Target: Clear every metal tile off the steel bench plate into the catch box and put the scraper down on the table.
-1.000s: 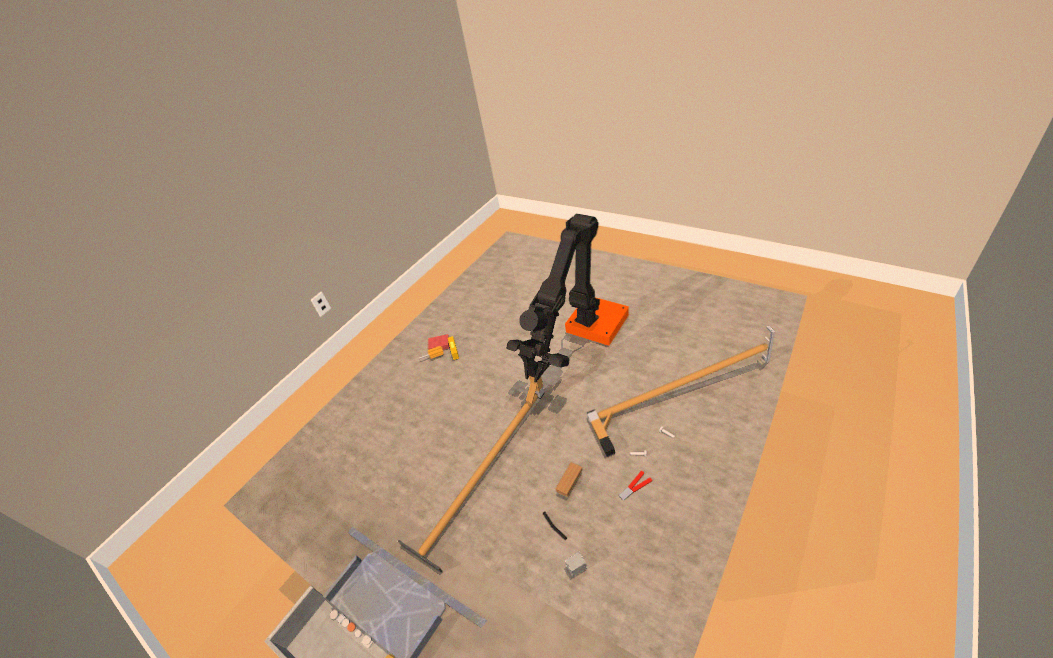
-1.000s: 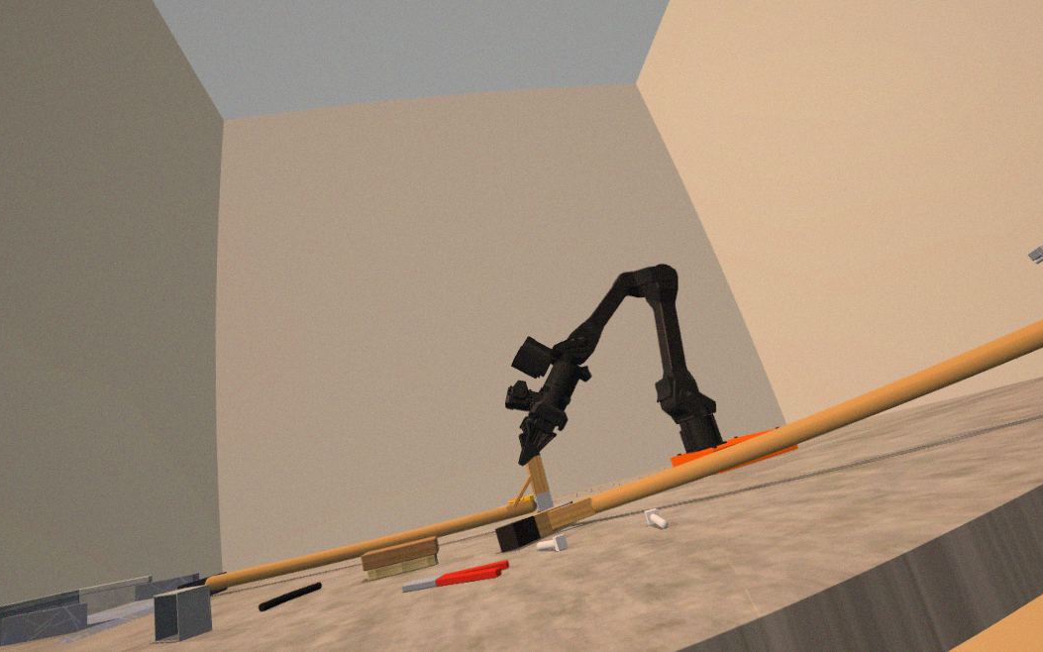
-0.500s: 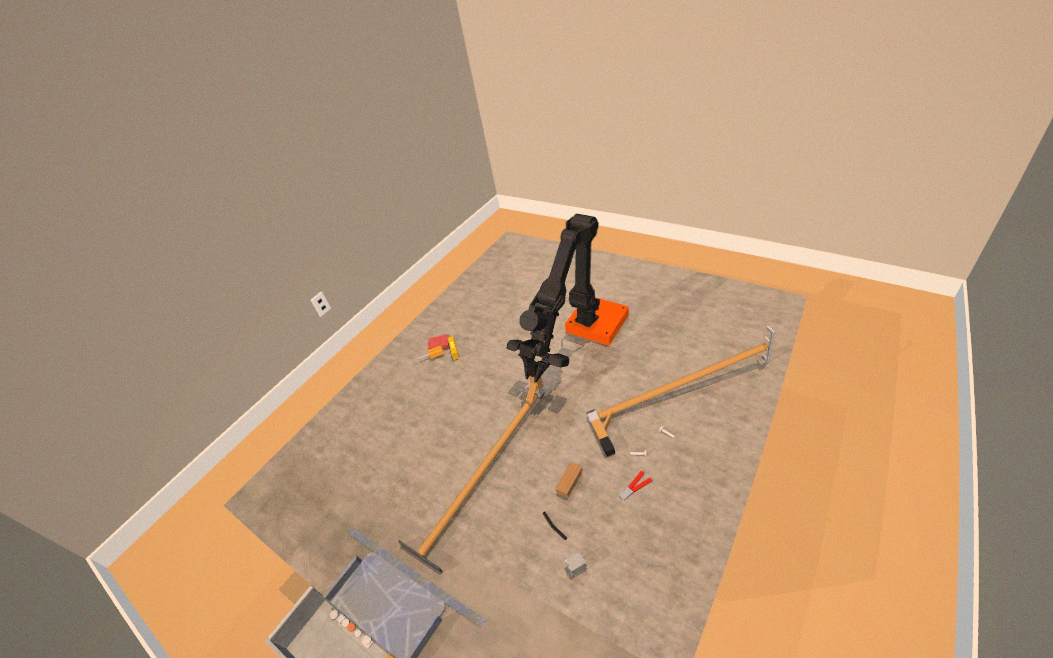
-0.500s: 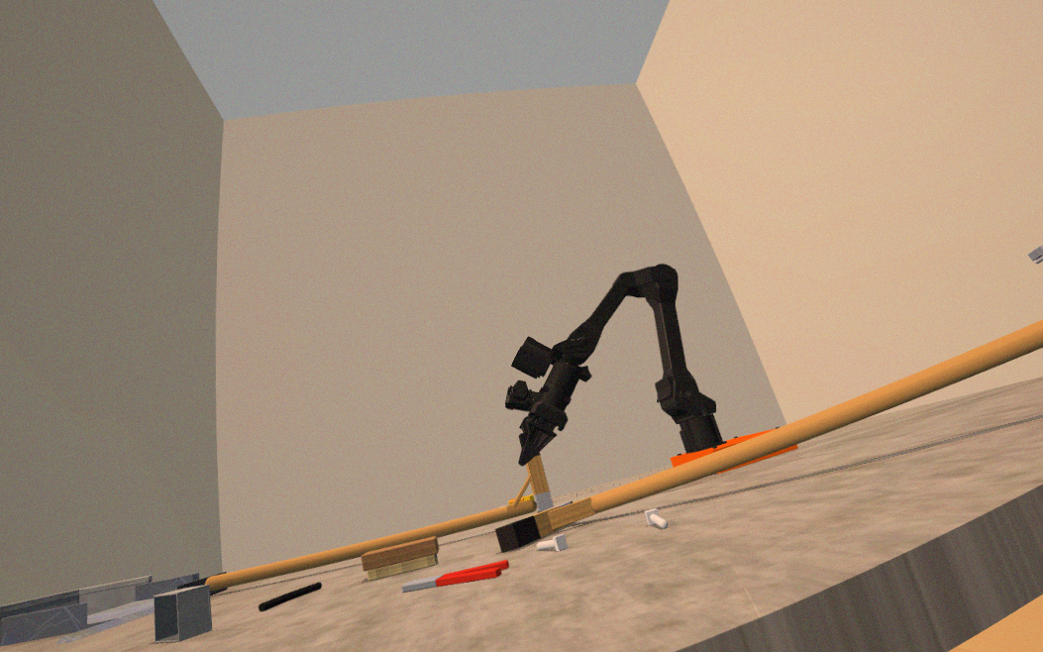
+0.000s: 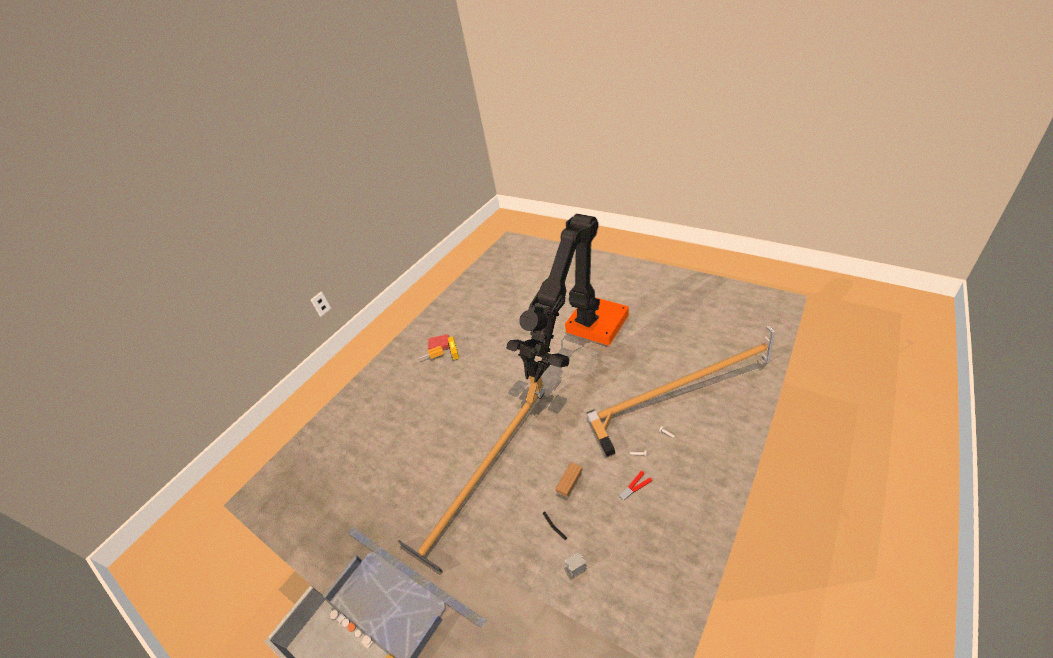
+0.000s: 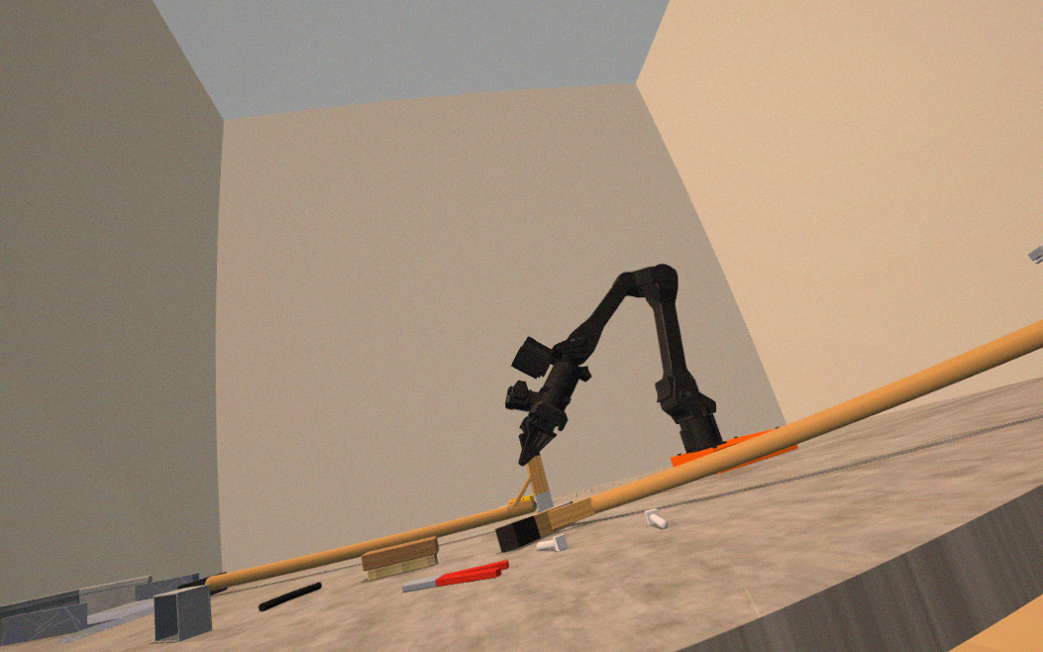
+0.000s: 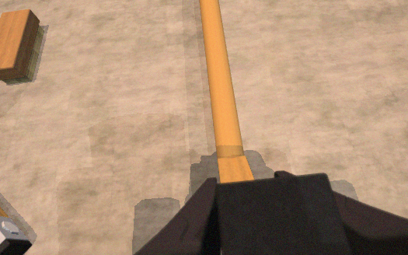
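My gripper (image 5: 533,378) (image 6: 524,461) (image 7: 245,183) is shut on the upright wooden grip of the long scraper (image 5: 477,476) (image 6: 371,546) (image 7: 222,78). The handle runs away from the gripper to a dark blade (image 5: 434,563), on the arm's side of the steel plate's near edge strip. Whether the blade touches the table is unclear. The steel bench plate (image 5: 387,600) has side walls and shows no loose tiles on its visible surface. The grey catch box (image 5: 295,621) is at its far end, partly cut off. Several small pale and orange tiles (image 5: 351,627) lie in a row at the border between plate and box.
A second long tool (image 5: 677,384) (image 6: 833,416) with a rake head lies right of the scraper. A wooden block (image 5: 568,479) (image 7: 10,43), red-handled pliers (image 5: 636,484), bolts, a black rod (image 5: 554,525) and a grey block (image 5: 575,564) lie right of the handle.
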Controlling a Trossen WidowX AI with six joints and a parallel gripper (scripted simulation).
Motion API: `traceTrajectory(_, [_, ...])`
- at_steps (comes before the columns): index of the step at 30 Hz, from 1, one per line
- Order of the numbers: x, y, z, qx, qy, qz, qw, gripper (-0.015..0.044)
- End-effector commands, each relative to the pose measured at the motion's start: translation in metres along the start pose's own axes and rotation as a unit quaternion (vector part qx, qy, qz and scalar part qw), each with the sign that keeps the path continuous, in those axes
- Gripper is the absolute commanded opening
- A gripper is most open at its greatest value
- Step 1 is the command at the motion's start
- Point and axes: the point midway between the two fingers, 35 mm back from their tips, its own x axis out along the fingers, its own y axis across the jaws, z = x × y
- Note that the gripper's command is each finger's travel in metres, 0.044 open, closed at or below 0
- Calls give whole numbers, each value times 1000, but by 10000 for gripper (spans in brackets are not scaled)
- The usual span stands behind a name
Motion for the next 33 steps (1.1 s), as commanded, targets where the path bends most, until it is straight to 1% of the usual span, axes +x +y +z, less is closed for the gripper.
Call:
traceTrajectory(1, [0,0,0,0,0,0,1000,0])
traceTrajectory(33, [2,-2,-5,2,6,-2,1000,0])
